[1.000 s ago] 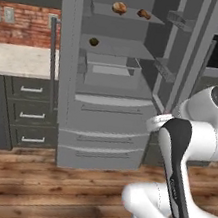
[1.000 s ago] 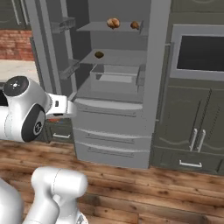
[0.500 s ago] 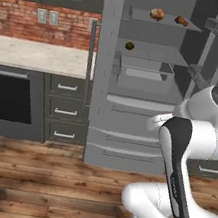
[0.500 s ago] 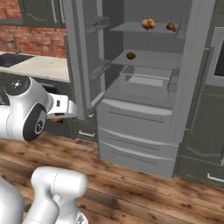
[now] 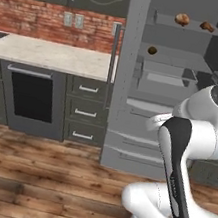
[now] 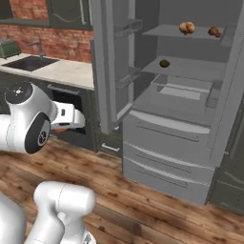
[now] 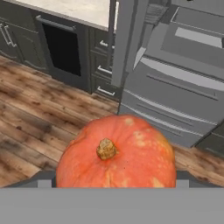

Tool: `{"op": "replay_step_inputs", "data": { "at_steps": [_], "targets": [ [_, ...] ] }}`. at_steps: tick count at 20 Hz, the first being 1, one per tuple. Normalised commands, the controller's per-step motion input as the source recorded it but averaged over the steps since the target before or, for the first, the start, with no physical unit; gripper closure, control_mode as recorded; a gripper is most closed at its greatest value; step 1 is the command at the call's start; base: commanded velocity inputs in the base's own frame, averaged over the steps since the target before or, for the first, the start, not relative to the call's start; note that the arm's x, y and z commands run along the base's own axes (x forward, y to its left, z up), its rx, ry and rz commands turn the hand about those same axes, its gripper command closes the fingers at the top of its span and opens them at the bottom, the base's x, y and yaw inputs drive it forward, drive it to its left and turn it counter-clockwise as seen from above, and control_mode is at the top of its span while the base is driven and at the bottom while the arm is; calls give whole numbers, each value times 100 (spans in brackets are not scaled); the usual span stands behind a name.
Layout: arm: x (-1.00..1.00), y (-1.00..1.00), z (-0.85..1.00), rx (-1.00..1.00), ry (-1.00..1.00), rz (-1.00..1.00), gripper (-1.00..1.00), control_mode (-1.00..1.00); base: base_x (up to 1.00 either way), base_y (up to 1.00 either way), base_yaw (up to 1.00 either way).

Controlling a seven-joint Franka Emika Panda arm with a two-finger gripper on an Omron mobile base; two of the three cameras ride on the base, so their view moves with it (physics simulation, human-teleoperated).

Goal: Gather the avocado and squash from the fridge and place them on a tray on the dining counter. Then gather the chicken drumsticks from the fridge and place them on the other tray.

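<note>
At the left of the left base view I have the wall worktop (image 5: 49, 55) with the oven (image 5: 31, 102) under it, and right of that the fridge (image 5: 130, 115) with its door standing open. On the middle shelf the avocado (image 5: 152, 50) sits alone near the shelf's left edge. On the top shelf the two chicken drumsticks (image 5: 182, 19) lie a little apart toward the right edge.

The squash (image 7: 116, 153) is out of the fridge: in the hand view it sits right at the gripper, stem facing the camera, over the wooden floor (image 7: 35, 118). In the right base view the gripper (image 6: 71, 120) is tucked low beside the arm's shoulder, left of the fridge, with a sliver of orange just below it. I read the jaws as spread wide and clamped across the squash's belly, grasping it, though the fingertips themselves are hidden behind it.

I judge the squash firm and fairly heavy for its size, with a smooth, rounded rind that could roll or slide between flat pads. The widest part is the right place to hold it, and I'd keep it steady on the way to the tray on the dining counter. The avocado looks lighter and softer, so I'd take it across its middle with a gentler squeeze
</note>
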Motion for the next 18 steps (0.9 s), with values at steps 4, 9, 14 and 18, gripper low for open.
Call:
{"op": "replay_step_inputs", "data": {
  "at_steps": [4,9,14,18],
  "targets": [
    [0,0,0,0,0,0,100,100,-55,42,46],
    [0,0,0,0,0,0,100,100,-20,51,50],
    [0,0,0,0,0,0,100,100,0,34,51],
    [0,0,0,0,0,0,100,100,0,28,47]
  ]
}}
